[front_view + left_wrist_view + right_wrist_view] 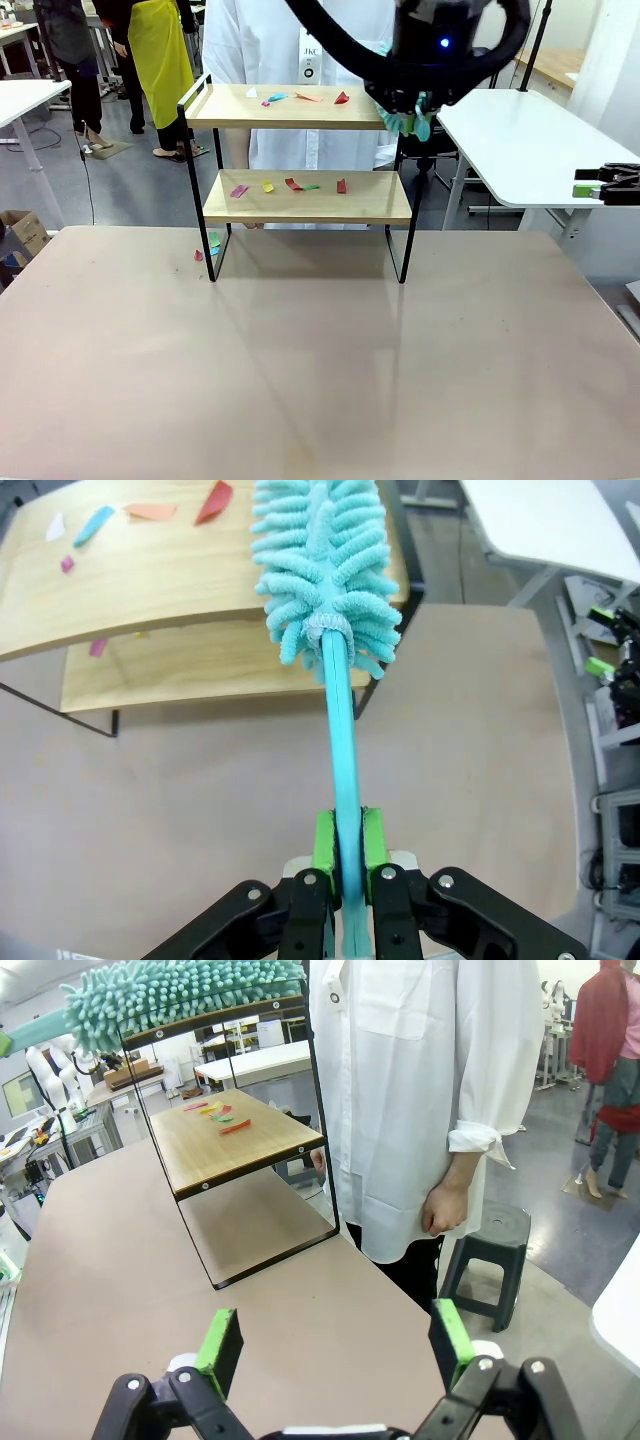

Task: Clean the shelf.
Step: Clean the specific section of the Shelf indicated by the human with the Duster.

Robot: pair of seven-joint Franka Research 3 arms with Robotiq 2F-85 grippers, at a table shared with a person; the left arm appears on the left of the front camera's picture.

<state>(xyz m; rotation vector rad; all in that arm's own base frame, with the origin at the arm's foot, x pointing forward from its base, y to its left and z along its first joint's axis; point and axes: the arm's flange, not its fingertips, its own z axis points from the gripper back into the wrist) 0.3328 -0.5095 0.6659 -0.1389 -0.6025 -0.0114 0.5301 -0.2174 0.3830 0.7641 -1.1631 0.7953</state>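
Duster tip cropped, shelf corner hidden

A smooth grey floor runs behind the wide beige tabletop. A white rectangular side table stands at two o'clock, another white desk at ten o'clock, a brown cardboard box at nine.

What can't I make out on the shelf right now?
- Left wrist view: the duster head covers the right end of the top board; whatever lies beneath is hidden.
- Left wrist view: the top board hides much of the lower board.
- Front view: the left gripper hides the right end of the top board.
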